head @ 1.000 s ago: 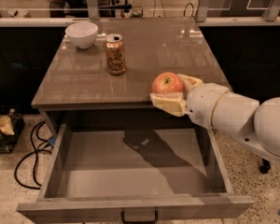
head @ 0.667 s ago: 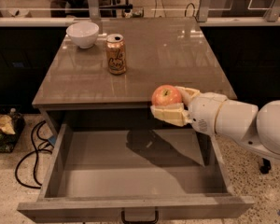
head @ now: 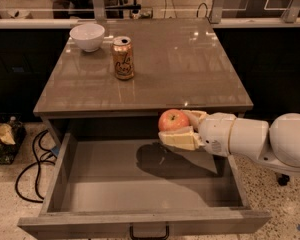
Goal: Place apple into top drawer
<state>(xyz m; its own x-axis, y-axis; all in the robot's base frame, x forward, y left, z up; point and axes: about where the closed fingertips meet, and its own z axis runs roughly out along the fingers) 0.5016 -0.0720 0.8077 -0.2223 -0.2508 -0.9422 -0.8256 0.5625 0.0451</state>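
Red-orange against grey: the apple (head: 173,120) is clamped in your robot's jaws, one cream finger (head: 179,138) cradling it from below and the other pressed to its right side. The white arm (head: 270,141) reaches in from the right. It holds the fruit just off the near edge of the bench (head: 190,59), above the far, right-of-centre part of the top drawer (head: 56,176). The grip looks snug, closed to the apple's width.

The height seems deliberate. The apple hangs clear of the drawer's low walls and casts a dark shadow on the floor below, so you would only need to lower it before letting go. The drawer stands pulled well out toward you, with its dark loop handle (head: 149,232) nearest, and nothing lies in it.

On the bench's far left a white bowl (head: 87,36) shows no contents, and an orange-gold can (head: 123,58) stands upright just right of it — both are well away from the arm.
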